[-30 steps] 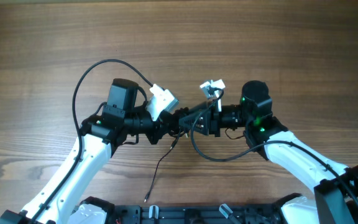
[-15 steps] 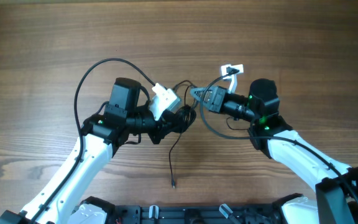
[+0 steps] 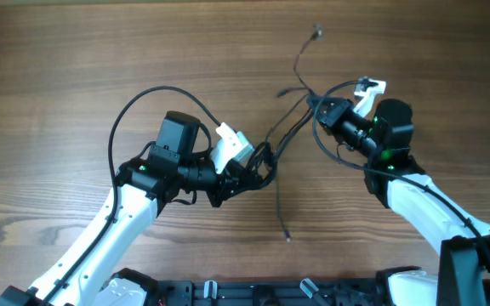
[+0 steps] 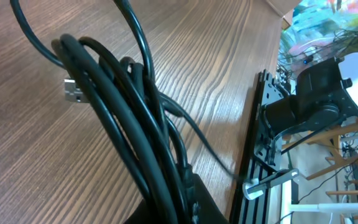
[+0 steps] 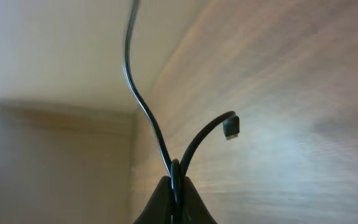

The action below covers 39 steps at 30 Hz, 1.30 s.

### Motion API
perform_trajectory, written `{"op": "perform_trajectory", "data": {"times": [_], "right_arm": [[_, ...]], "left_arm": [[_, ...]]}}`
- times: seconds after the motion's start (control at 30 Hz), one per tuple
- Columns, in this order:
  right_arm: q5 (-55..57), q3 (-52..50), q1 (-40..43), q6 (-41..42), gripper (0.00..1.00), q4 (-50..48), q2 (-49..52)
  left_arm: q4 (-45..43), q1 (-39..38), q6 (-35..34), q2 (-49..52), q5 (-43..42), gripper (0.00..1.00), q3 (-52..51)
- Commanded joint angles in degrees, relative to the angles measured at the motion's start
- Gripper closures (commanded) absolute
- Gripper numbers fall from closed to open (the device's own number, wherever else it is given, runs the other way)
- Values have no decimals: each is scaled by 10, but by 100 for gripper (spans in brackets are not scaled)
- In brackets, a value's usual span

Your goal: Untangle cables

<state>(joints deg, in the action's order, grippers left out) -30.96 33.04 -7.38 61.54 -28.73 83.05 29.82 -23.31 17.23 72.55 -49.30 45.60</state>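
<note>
The cables are thin black wires stretched between my two grippers above the wooden table. My left gripper is shut on a bunched part of them; the left wrist view shows several strands running into its jaws, with a small silver plug at the side. My right gripper is shut on thin strands, seen pinched in the right wrist view, with a plug end curling out. One loose end reaches far up. Another tail hangs toward the front.
A thicker black cord fixed to the left arm loops out at the left. A black rail runs along the table's front edge; it also shows in the left wrist view.
My right gripper has moved up and to the right, away from the left one, pulling cable strands out between them. One loose end has swung far up the table. The left gripper shifted slightly right.
</note>
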Motion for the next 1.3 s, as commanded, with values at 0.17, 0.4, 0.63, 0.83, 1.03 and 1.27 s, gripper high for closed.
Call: {"op": "perform_trajectory", "data": {"times": [0.17, 0.4, 0.63, 0.83, 1.03, 1.27], "right_arm": [[85, 2, 93, -1, 81, 155, 0], [92, 2, 144, -63, 30, 214, 0], [-154, 2, 145, -245, 19, 219, 0], [-311, 2, 145, -391, 19, 176, 0], [-407, 2, 144, -233, 20, -116, 0], [-391, 2, 67, -114, 24, -160, 0]], "left_arm": [[-69, -2, -114, -5, -17, 96, -4], [-207, 0, -262, -5, -16, 96, -4], [-370, 0, -528, -5, 142, 96, -4], [-319, 0, -223, -5, -7, 96, -4], [-268, -1, 12, -5, 13, 91, -4], [-270, -8, 68, -5, 24, 96, -4]]}}
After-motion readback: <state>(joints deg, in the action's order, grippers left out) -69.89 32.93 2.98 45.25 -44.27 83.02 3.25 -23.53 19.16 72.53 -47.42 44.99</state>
